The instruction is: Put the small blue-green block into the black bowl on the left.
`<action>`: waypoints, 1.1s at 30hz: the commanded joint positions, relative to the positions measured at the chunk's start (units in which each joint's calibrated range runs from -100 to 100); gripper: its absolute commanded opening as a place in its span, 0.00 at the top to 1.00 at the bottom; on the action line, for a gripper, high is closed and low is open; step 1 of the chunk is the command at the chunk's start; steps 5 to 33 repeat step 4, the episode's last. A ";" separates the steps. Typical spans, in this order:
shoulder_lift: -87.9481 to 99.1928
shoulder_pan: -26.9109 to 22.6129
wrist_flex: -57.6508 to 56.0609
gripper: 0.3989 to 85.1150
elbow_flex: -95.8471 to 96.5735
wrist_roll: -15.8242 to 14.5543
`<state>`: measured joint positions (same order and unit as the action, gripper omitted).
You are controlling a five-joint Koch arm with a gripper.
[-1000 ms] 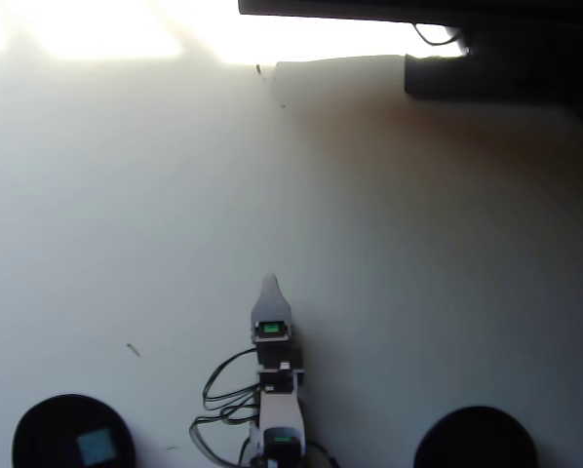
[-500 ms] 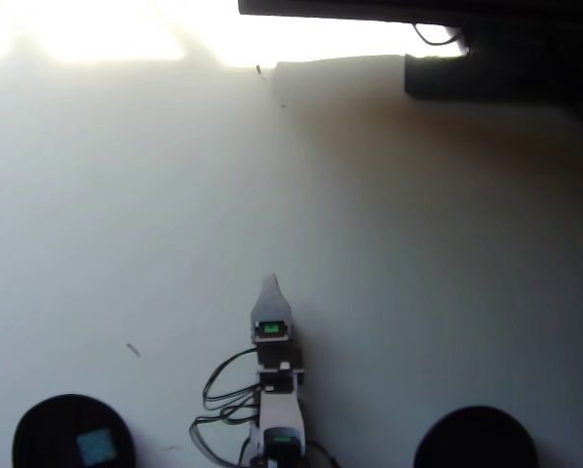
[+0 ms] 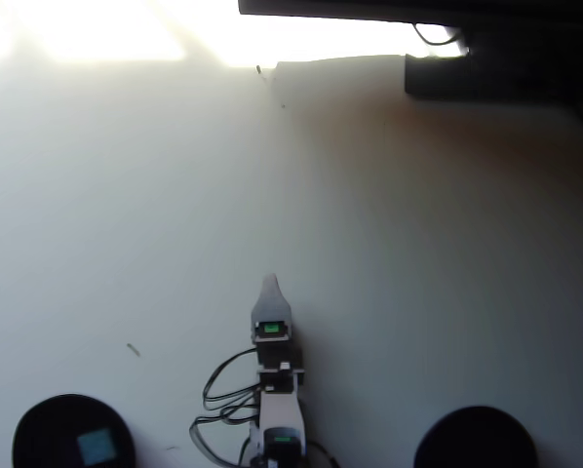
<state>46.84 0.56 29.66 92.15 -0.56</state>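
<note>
Already, your block (image 3: pixel 97 446) sits inside the black bowl (image 3: pixel 38 421) at the lower left, well left of the fingers (image 3: pixel 270 283). They point up the bare table (image 3: pixel 418 273); open or closed, you cannot tell. The other bowl (image 3: pixel 475 436) looks empty.

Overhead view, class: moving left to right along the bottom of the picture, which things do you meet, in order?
The black bowl with the small blue-green block lying inside it → black cables → the arm, its claw pointing up the picture → the other black bowl.
</note>
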 commanded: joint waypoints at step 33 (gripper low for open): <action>0.67 0.00 0.05 0.43 0.73 0.00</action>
